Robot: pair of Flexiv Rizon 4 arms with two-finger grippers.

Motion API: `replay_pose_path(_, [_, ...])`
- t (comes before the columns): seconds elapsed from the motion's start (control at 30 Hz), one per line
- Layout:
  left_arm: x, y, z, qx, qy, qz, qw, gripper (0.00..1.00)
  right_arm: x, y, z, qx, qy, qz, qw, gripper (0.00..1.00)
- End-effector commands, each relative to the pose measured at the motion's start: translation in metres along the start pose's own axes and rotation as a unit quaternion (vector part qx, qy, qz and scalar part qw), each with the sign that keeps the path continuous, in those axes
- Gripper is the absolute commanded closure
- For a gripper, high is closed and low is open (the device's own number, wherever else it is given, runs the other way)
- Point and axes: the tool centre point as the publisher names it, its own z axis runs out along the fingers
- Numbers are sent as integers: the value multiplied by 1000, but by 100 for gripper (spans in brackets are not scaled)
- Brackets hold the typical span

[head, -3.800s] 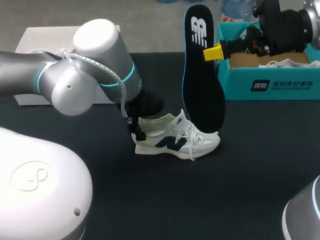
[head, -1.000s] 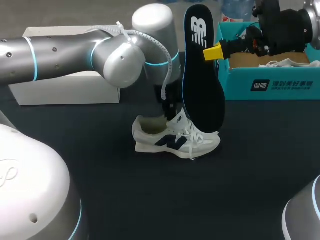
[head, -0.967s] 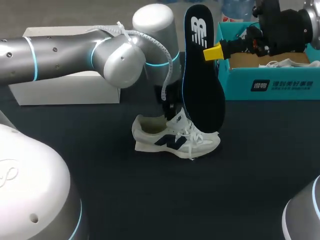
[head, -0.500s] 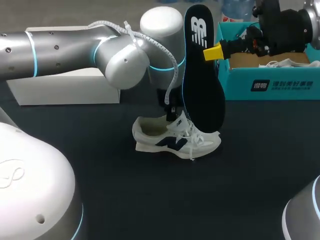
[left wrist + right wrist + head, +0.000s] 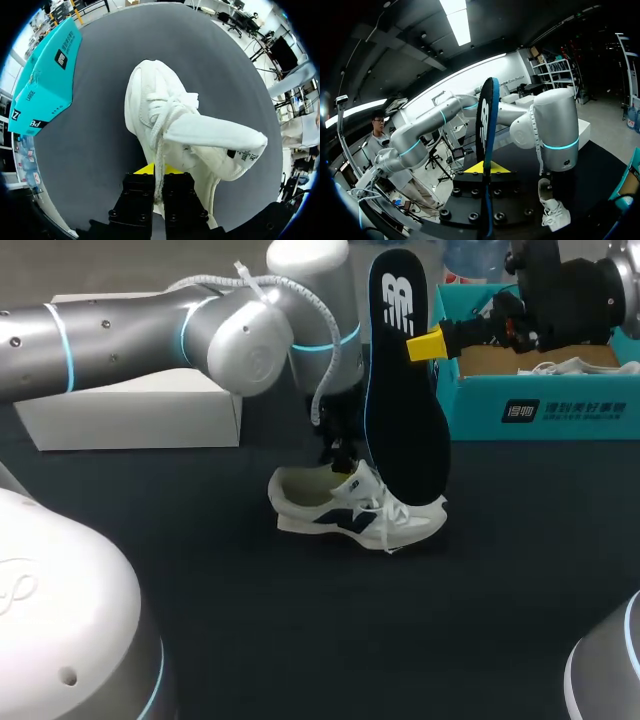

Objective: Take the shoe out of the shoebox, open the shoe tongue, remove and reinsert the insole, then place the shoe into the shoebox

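The white sneaker (image 5: 350, 510) with a dark side mark lies on the black table, toe to the right. My left gripper (image 5: 340, 452) hangs over its opening, and in the left wrist view this gripper (image 5: 159, 176) is shut on a white lace strand of the sneaker (image 5: 155, 100). The tongue (image 5: 220, 140) is folded off to one side. My right gripper (image 5: 428, 343) is shut on the black insole (image 5: 402, 410), holding it upright just behind the sneaker. The right wrist view has the insole (image 5: 487, 125) edge-on between the fingers of the right gripper (image 5: 484, 172).
The teal shoebox (image 5: 540, 405) stands at the back right, with paper and laces inside, and shows beside the sneaker as the shoebox (image 5: 45, 75) in the left wrist view. A white lid (image 5: 130, 415) lies at the back left. My left arm (image 5: 150, 330) spans the table's left half.
My left gripper has closed on the lace and moved sideways. The sneaker has shifted a little to the right with it. The right arm and insole have stayed put.
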Motion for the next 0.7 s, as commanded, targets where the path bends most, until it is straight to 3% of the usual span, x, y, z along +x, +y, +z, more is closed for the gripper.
replay_pose_path(0.03, [-9, 2, -7, 72, 129, 223, 963, 100, -1, 1, 2, 2, 0, 1, 1000, 100])
replay_pose_path(0.1, [-9, 1, -9, 90, 143, 267, 949, 100, -1, 1, 2, 2, 0, 1, 1000, 100])
replay_pose_path(0.27, [-9, -2, -9, 79, 168, 341, 922, 100, -1, 1, 2, 2, 0, 1, 1000, 100])
replay_pose_path(0.47, [1, -15, -18, 54, 159, 421, 891, 100, -1, 1, 2, 2, 0, 1, 1000, 100])
replay_pose_path(0.6, [8, -21, -25, 44, 140, 489, 860, 100, -1, 1, 2, 2, 0, 1, 1000, 100])
replay_pose_path(0.7, [10, -22, -31, 23, 127, 499, 857, 100, -1, 1, 2, 2, 0, 1, 1000, 100])
